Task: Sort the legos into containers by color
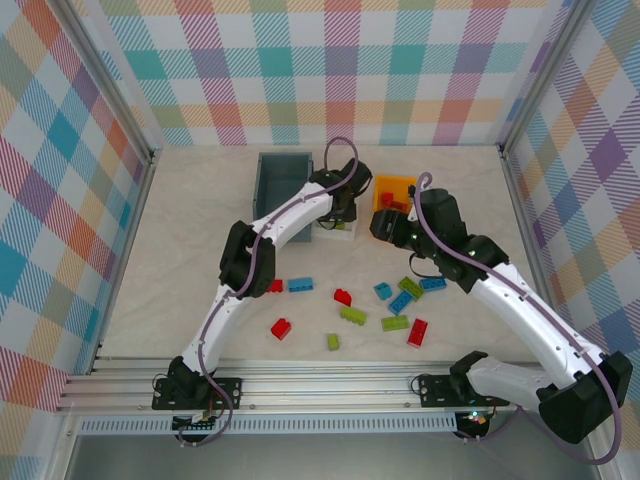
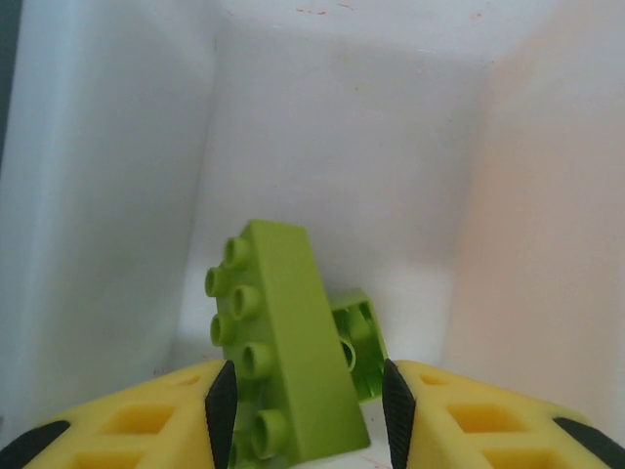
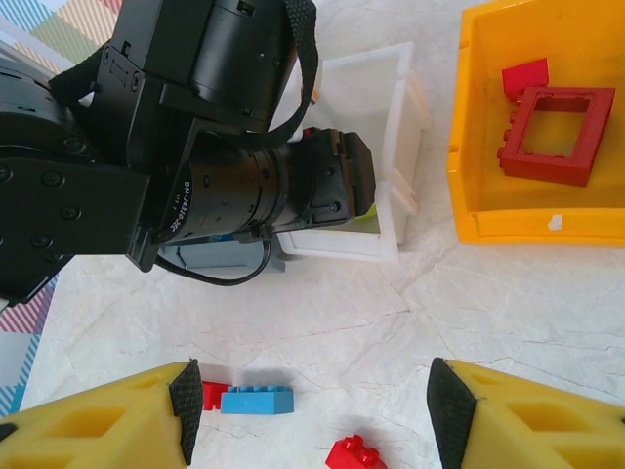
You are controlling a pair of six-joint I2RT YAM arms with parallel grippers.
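My left gripper (image 2: pixel 303 415) reaches down into the white bin (image 2: pixel 342 147). A long lime green brick (image 2: pixel 283 342) stands tilted between its jaws, and a gap shows at the right pad. A smaller green brick (image 2: pixel 361 342) lies behind it. From above, the left gripper (image 1: pixel 335 215) sits over the white bin (image 1: pixel 346 236). My right gripper (image 3: pixel 317 420) hangs open and empty over the table, near a blue brick (image 3: pixel 256 400) and two red bricks (image 3: pixel 356 454). The orange bin (image 3: pixel 469 176) holds a red frame piece (image 3: pixel 552 137) and a red brick (image 3: pixel 525 74).
The dark grey-blue bin (image 1: pixel 283 185) stands left of the white one, the orange bin (image 1: pixel 393 188) to its right. Several red, blue and green bricks lie loose across the near table, among them a red brick (image 1: pixel 281 328). The left arm's wrist (image 3: pixel 195 147) looms close.
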